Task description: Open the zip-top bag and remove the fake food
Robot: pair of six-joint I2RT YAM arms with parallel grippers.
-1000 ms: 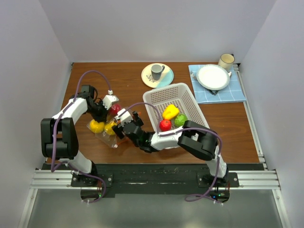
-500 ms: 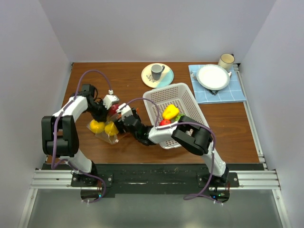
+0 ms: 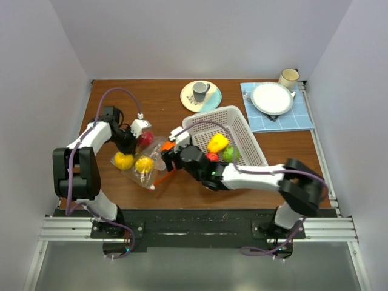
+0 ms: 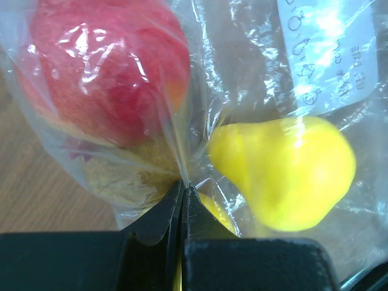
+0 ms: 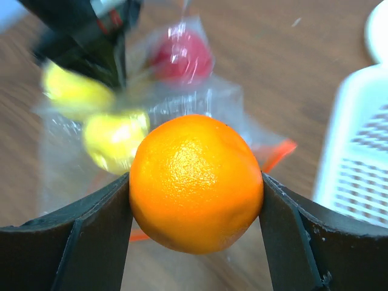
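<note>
The zip-top bag [image 3: 140, 171] lies left of the white basket [image 3: 239, 121], with its orange-red zip strip [image 3: 162, 177] at its near right. My left gripper [image 3: 130, 140] is shut on a fold of the bag film [image 4: 183, 182], between a red fruit [image 4: 109, 66] and a yellow pear [image 4: 285, 176]. My right gripper [image 5: 195, 194] is shut on an orange fake fruit [image 5: 195, 182], held above the bag's open end [image 5: 206, 103]. It also shows in the top view [image 3: 168, 148]. Two yellow fruits [image 3: 123, 160] [image 3: 144, 165] and the red one [image 3: 145, 139] are in the bag.
The basket holds a yellow pepper [image 3: 217, 143], a red fruit [image 3: 212, 156] and a green one [image 3: 229, 153]. A plate with a grey cup [image 3: 200, 95] stands behind it. A white plate on a blue cloth [image 3: 273, 98] and a mug [image 3: 288, 77] are at the back right.
My right gripper has drawn back to the right, out of the bag, with the orange in it. The bag has spread out. The left gripper has kept its pinch.
</note>
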